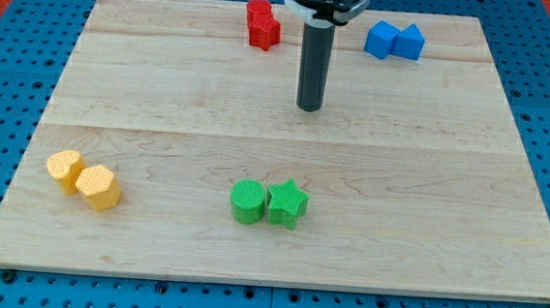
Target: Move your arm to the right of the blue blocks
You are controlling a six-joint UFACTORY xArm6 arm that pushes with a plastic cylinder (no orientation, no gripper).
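Note:
Two blue blocks sit touching near the view's top right: a blue block (381,38) on the left and a blue wedge-like block (410,41) on the right. My tip (309,108) rests on the board, below and to the left of the blue blocks, well apart from them. The rod rises to the view's top edge. The tip touches no block.
Two red blocks (262,23) stand at the view's top, left of the rod. A green cylinder (247,202) and green star (287,203) lie at the bottom middle. Two yellow blocks (84,179) lie at the bottom left. The wooden board (447,186) lies on blue pegboard.

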